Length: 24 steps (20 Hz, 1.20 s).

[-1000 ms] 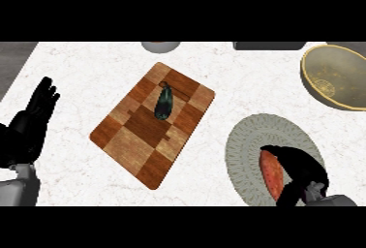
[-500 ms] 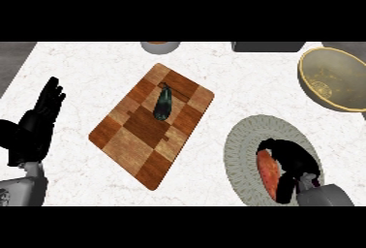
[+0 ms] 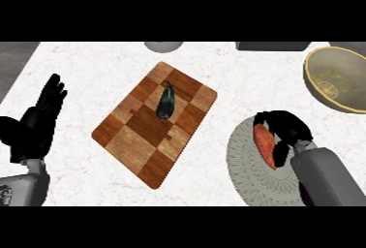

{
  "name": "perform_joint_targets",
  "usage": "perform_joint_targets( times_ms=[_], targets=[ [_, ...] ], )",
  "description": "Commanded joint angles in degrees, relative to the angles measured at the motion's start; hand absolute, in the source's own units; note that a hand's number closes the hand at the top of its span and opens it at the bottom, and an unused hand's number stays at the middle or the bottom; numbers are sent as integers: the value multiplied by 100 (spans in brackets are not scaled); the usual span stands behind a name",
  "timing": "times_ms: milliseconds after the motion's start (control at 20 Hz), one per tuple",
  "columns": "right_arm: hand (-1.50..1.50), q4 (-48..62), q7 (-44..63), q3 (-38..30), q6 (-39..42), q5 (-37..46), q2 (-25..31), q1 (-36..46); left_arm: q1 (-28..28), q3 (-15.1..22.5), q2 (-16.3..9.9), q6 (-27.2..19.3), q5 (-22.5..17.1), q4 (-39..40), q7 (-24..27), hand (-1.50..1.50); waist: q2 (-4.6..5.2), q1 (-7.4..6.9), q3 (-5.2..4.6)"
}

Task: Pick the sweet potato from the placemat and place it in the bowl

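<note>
Sweet potato (image 3: 265,145): orange, held above the round grey placemat (image 3: 250,174), in the curled fingers of the right hand.
Right hand (image 3: 287,130): fingers bent round the sweet potato's upper end.
Bowl (image 3: 336,80): beyond those fingers, well apart.
Left hand (image 3: 37,123): fingers straight, holding nothing.
Cutting board (image 3: 154,123): between the hands, dark eggplant (image 3: 166,102) on it.

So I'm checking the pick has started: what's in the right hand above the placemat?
The orange sweet potato is held above the round grey placemat. The right hand curls over its far end and right side, hiding those parts; the left edge shows.
</note>
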<state>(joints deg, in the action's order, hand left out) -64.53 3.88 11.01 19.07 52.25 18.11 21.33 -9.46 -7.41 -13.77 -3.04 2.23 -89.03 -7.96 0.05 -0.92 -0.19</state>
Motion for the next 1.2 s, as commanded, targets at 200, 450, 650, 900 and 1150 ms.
perform_joint_targets(
  times_ms=[200,450,650,900,1150],
  targets=[
    [150,8,-445,-340,-404,230,302,666,-66,-120,-28,-57,90,42,-83,0,-4,86,19],
    [150,-1672,41,-755,-629,114,631,365,97,-139,31,-36,-9,-56,-118,0,-58,232,16],
    [150,-2421,314,-1392,-1189,-92,599,417,176,-110,22,-37,77,-50,27,0,-69,275,18],
    [150,-3166,680,-2108,-943,-642,613,186,336,-154,10,60,-5,-232,33,0,-36,150,20],
    [150,-2165,675,-2817,-454,-1078,1170,1177,-143,-262,-121,204,-115,-31,-179,0,-4,78,19]
  ],
)
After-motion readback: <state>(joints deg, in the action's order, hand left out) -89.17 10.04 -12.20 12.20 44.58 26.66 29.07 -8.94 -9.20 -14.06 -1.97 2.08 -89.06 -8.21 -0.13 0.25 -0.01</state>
